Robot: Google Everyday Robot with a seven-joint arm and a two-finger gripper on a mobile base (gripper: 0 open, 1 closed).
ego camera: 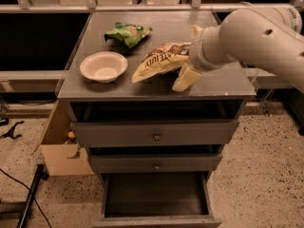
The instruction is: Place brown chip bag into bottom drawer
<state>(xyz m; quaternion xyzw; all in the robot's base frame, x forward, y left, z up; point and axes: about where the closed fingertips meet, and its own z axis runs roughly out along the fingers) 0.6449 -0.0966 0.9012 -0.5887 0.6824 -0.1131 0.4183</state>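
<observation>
The brown chip bag (159, 61), pale yellow with a dark brown panel and white lettering, lies tilted on the cabinet top (213, 84), right of centre. My gripper (184, 58) is at the bag's right end, one finger behind it and one in front, starting to close on it. The bag's left tip points down towards the counter. The bottom drawer (156, 194) is pulled open at the foot of the cabinet and its inside looks empty. The white arm reaches in from the right.
A white bowl (103, 66) sits left of the bag and a green chip bag (127, 33) behind it. The two upper knobbed drawers (154, 136) are shut. A cardboard box (59, 148) stands on the floor to the left, with a black cable nearby.
</observation>
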